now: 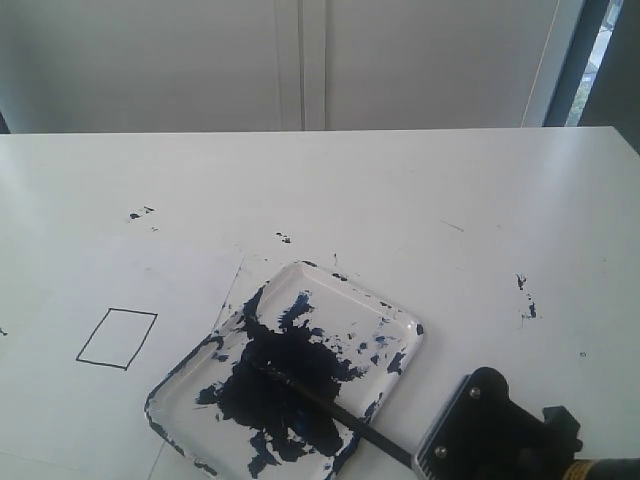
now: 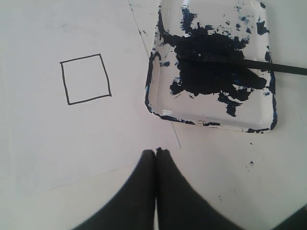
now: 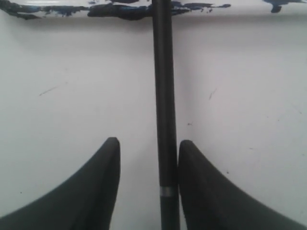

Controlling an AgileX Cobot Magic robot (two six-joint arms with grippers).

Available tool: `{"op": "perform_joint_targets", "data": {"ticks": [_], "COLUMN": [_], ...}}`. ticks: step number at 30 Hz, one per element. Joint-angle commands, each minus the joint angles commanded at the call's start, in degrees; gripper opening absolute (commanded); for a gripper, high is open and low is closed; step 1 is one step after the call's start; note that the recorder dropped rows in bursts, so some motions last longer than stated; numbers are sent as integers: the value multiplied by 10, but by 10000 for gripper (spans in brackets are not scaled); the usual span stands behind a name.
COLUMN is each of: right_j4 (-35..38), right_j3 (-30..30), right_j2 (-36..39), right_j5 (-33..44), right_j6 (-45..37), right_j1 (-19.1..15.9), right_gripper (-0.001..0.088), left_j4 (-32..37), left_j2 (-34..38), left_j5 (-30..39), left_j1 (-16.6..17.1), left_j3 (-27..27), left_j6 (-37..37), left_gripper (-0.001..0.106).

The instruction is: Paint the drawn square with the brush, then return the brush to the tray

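The drawn square [image 1: 117,338] [image 2: 85,79] is a thin black outline on white paper, and its inside is white. To its right is the tray [image 1: 405,322] [image 2: 211,125] [image 3: 57,9], smeared with dark navy paint. The brush [image 1: 330,405] [image 2: 268,65] [image 3: 164,96] lies with its tip in the paint blot, its black handle sticking out over the tray's rim. My right gripper [image 3: 148,143] is open astride that handle, which rests against one finger and stands apart from the other. My left gripper [image 2: 156,151] is shut on nothing, above the paper near the tray's corner.
The right arm's black wrist block [image 1: 495,425] fills the lower right corner of the exterior view. Small paint specks [image 1: 140,213] [image 1: 525,295] dot the white table. The paper sheet [image 1: 150,290] reaches under the tray's left side.
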Motion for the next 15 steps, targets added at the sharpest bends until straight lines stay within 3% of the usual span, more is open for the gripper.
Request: {"op": "perform_joint_targets", "data": {"ticks": [9, 15], "right_j4": [0, 0], "right_j3": [0, 0], "right_j2": [0, 0], "right_j5": [26, 34], "right_j6": [1, 1], "right_j1": [0, 0], "right_gripper": [368, 148], "left_j4": [0, 0], "left_j2": [0, 0], "left_j5": [0, 0], "left_j1": [0, 0], "left_j3": [0, 0], "left_j6": [0, 0], "left_gripper": [0, 0]}}
